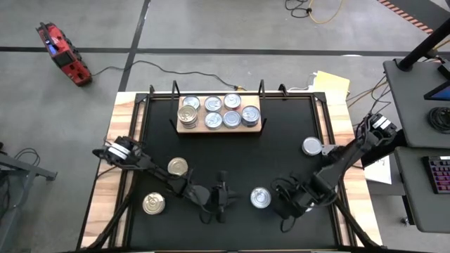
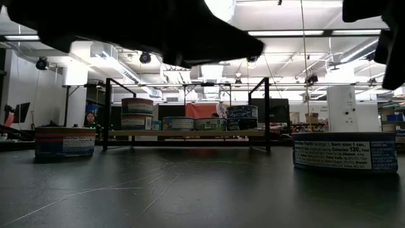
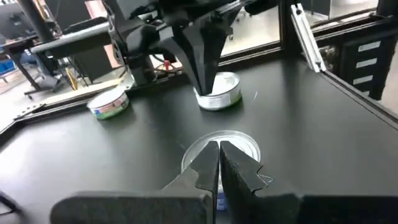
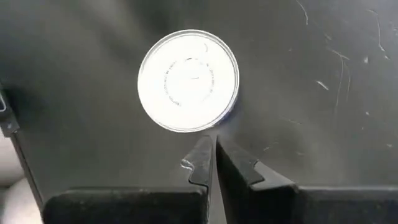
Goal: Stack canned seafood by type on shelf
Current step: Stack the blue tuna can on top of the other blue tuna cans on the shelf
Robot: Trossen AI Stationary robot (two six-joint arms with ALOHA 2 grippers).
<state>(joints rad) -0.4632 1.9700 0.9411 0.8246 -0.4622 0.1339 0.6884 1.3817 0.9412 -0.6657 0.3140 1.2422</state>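
At the back of the black table [image 1: 281, 140], the flat light-brown wooden shelf [image 1: 184, 128] carries 7 short round tins or stacks of tins, mostly silver-topped, in 2 rows, inside a black metal frame [image 1: 313, 98]. 4 more tins lie loose on the table: 2 gold-topped ones [image 1: 178, 166] beside the left arm, a silver one [image 1: 261, 197] between both grippers, and another silver tin [image 1: 312, 146] near the right edge. Left gripper [image 1: 222, 199] sits with fingers pressed together, holding nothing. Right gripper [image 1: 288, 199], just beside the central silver tin, is likewise closed and empty. Beyond the table lie a red device [image 1: 63, 53] and cables.
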